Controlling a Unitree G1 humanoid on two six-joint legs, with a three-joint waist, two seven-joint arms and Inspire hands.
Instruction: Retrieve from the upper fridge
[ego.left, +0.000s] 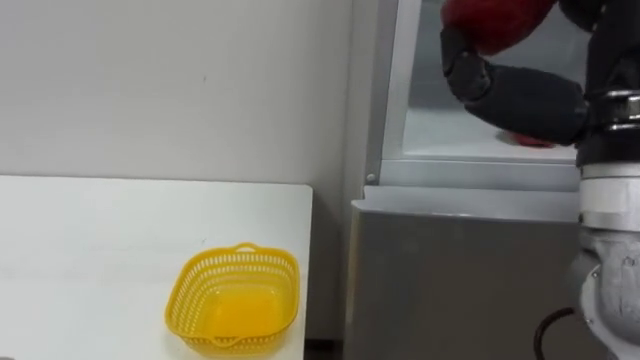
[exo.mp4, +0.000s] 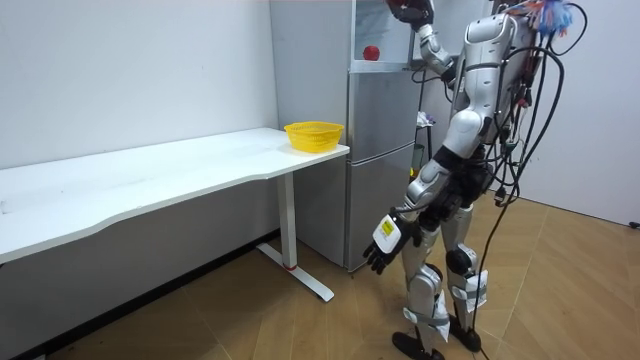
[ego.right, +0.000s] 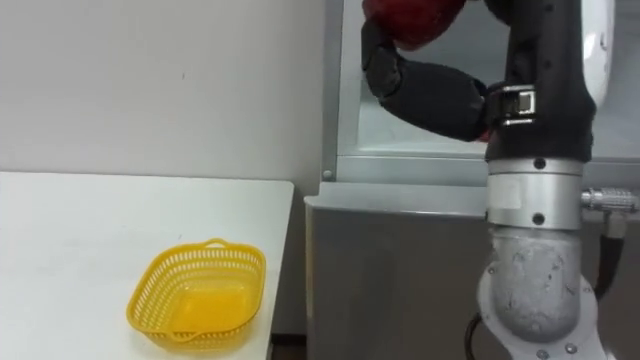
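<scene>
We've got the right hand (ego.left: 520, 100) lifted high inside the upper fridge (ego.left: 440, 130), and its fingers (ego.left: 455, 55) are curled round a red item (ego.left: 495, 18). That's the task's thing, held near the top of the compartment, clear of the shelf. A second red item (ego.left: 530, 140) sits on the shelf below the hand, partly hidden behind it. The left hand (exo.mp4: 385, 240) hangs by the robot's side, fingers loose and holding nothing, with the robot standing right in front of the fridge. By our reckoning the step in hand is bringing the catch out. We'd want a firm grip and the arm drawn straight back through the opening, so the wrist misses the frame and doesn't knock the item on the shelf, and only then a swing left and down. On the desk (ego.left: 90, 230), just beside the fridge, a yellow basket (ego.left: 240, 252) sits near the corner, open mesh with nothing in it. That's the likely landing spot, we'd judge, and a low, gentle release should stop the item bouncing out.
</scene>
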